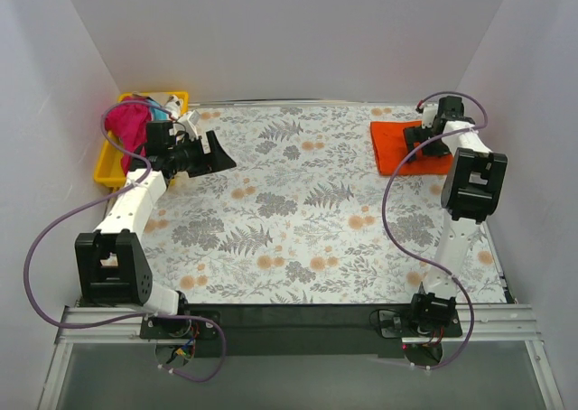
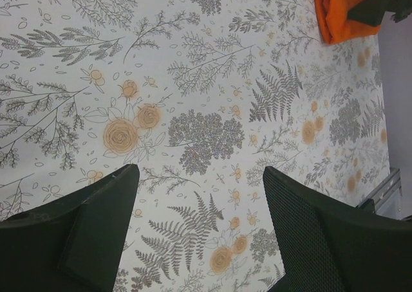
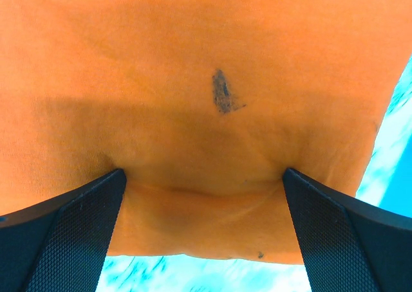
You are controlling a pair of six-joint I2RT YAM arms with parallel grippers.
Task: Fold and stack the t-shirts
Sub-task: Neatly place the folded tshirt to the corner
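A folded vivid orange t-shirt lies at the table's far right; it also shows in the left wrist view and fills the right wrist view. My right gripper is open, its fingertips pressed down on the orange cloth, nothing held between them. A magenta t-shirt and a bit of teal cloth lie bunched in the yellow tray at the far left. My left gripper is open and empty, held above the bare tablecloth beside the tray.
The floral tablecloth covers the table. White walls close in on the left, back and right. The right arm's purple cable loops over the table's right side. A dark smudge marks the orange shirt.
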